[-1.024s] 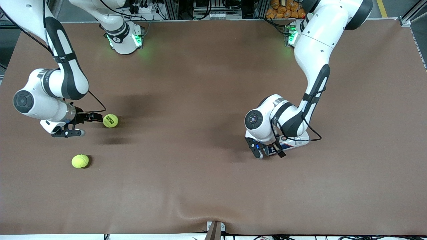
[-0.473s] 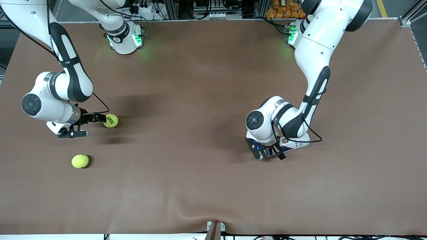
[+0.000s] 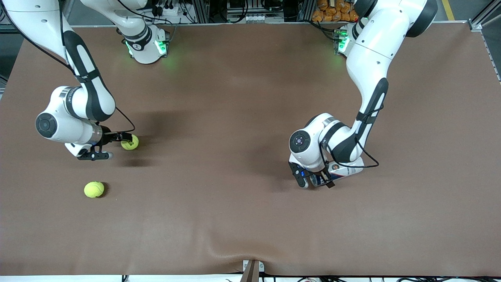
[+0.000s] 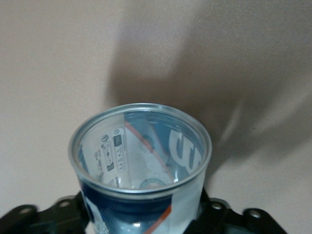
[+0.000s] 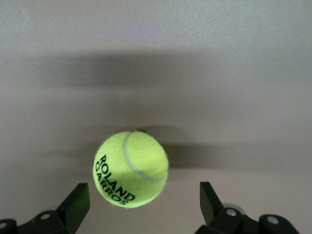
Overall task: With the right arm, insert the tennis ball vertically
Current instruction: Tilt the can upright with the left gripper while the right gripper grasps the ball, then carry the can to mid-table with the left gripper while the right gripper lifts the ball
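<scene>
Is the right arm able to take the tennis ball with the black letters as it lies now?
Probably yes. The right gripper is open, its jaws standing wide to either side of the lettered tennis ball on the table, and nothing is held between them.

tennis ball [image 3: 130,143] partly hidden by right end effector [image 3: 108,145], can [image 4: 141,168] base cut off

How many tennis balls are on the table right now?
2. One ball lies at the right arm's end, just ahead of the open right claw. The second ball lies nearer the front camera, untouched. Inside the can, none shows.
</scene>
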Motion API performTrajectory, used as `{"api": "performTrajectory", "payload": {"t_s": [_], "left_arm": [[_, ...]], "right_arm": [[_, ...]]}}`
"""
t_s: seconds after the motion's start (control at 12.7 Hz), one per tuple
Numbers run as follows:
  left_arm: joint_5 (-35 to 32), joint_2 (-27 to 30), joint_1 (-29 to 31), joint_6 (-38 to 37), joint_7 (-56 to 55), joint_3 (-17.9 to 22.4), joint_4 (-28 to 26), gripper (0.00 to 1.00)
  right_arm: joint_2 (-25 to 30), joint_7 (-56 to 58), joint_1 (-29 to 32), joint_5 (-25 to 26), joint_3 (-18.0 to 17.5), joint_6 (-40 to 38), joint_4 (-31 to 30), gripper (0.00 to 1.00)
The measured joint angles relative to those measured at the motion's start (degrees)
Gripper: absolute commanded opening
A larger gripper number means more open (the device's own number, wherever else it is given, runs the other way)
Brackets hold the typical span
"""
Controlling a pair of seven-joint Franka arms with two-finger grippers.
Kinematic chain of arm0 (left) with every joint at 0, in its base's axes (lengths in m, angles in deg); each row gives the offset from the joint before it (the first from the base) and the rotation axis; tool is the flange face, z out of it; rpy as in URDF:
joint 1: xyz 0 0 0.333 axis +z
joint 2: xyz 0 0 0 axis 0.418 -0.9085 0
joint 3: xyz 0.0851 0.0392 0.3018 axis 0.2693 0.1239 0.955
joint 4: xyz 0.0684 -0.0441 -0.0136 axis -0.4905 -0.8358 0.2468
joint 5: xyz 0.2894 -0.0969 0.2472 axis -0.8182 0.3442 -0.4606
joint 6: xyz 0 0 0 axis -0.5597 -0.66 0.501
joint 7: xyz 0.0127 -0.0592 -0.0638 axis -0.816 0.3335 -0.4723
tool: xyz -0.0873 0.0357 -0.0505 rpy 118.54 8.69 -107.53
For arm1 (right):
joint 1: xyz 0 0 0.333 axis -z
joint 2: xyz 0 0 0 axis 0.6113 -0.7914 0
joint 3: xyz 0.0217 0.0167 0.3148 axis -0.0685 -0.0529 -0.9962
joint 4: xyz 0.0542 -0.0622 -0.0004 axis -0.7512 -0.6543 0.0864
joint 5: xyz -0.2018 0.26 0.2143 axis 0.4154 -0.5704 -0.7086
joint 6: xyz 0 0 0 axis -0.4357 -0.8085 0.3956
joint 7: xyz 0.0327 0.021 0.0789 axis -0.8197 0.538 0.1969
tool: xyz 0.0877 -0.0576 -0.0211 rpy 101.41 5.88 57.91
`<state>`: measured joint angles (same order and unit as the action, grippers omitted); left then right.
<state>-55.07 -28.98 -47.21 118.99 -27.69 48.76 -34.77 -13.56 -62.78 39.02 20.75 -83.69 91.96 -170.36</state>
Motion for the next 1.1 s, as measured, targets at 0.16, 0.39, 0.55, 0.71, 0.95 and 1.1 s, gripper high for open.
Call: {"api": "performTrajectory", "payload": {"t_s": [0.16, 0.39, 0.55, 0.71, 0.95, 1.1], "left_arm": [[0.0, 0.0, 0.0, 0.0, 0.2, 0.0, 0.4, 0.71], [0.0, 0.1, 0.0, 0.1, 0.2, 0.0, 1.1, 0.71], [0.0, 0.8, 0.0, 0.1, 0.2, -0.3, 1.5, 0.71], [0.7, 2.3, -0.2, -0.2, 0.2, -0.6, 1.7, 0.71], [4.6, 6.5, -0.2, -0.9, 0.2, -0.8, 2.2, 0.71], [10.3, 9.9, -0.1, -1.3, 0.3, -0.9, 2.4, 0.7]], "right_arm": [[-0.3, 0.0, -0.4, -0.1, 0.0, 1.6, -0.5, 1.0], [-2.3, -0.2, -0.8, -0.2, 0.0, 4.2, -0.6, 1.0], [-3.3, -0.9, -0.9, -0.2, 0.0, 4.7, -0.7, 1.0], [-3.8, -1.1, -1.0, -0.5, 0.0, 4.7, -0.8, 1.0], [-4.1, -1.2, -1.1, -2.1, 0.0, 4.7, -1.5, 1.0], [-4.1, -1.2, -1.1, -2.6, 0.0, 4.7, -1.6, 0.91]]}}
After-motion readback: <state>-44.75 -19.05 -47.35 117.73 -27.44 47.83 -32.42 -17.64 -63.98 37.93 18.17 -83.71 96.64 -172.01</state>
